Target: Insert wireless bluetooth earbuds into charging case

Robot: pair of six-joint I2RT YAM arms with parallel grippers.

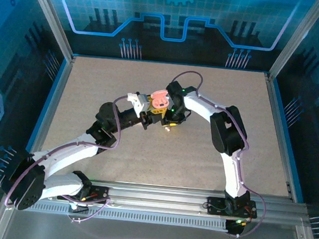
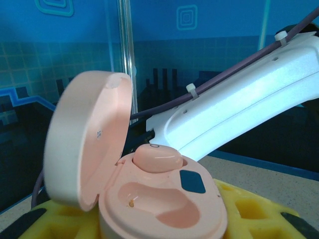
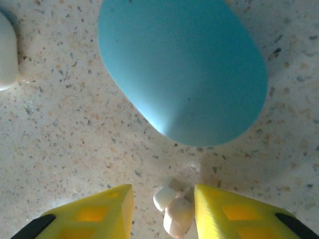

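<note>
My left gripper (image 2: pixel 159 221) is shut on an open pink charging case (image 2: pixel 164 209), its yellow fingers (image 2: pixel 259 209) on either side. The lid (image 2: pixel 84 149) stands up on the left. One pink earbud (image 2: pixel 157 157) sits in the far slot, while the near slot (image 2: pixel 159 201) is bare. In the top view this case (image 1: pixel 160 98) is held above the table's middle by the left gripper (image 1: pixel 151 106). My right gripper (image 3: pixel 163 191) points down at the table, open, with a pink-and-white earbud (image 3: pixel 178 214) between its fingers, close against the right finger (image 3: pixel 219 209). A gap separates the earbud from the left finger.
A closed pale blue case (image 3: pixel 184 69) lies on the speckled table just beyond the right gripper. A white case (image 3: pixel 6 52) peeks in at the left edge. The right arm's white link (image 2: pixel 249 94) passes close behind the pink case.
</note>
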